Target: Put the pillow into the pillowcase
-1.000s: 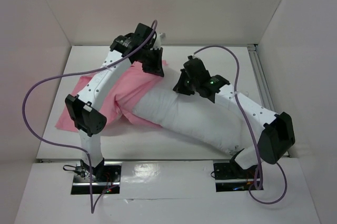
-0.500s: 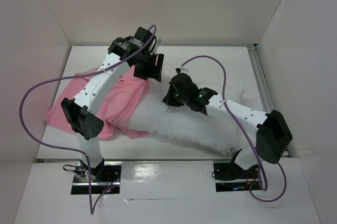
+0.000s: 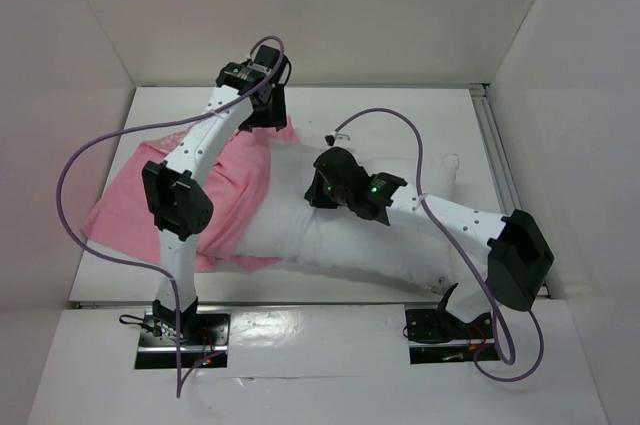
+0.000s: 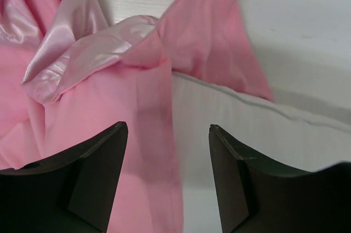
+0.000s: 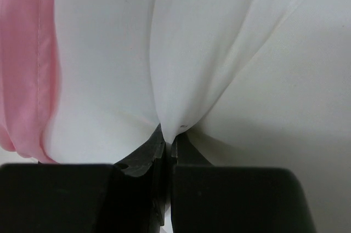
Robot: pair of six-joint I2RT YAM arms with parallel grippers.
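The shiny pink satin pillowcase (image 3: 118,210) has been let go by the left gripper (image 4: 167,134), whose jaws are now spread wide above the hem where it overlaps the plump white rectangular pillow (image 3: 365,245). A fold of that pillow is still pinched in the closed right gripper (image 5: 169,141), and the pillow has been pushed leftward, one end lying inside the sack. A fresh hold on the hem is probably needed.

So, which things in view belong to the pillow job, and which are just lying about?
Job: pillow, pinched by the shut right tool; pink pillowcase, below the open left tool.
Not the job: table; purple cables.
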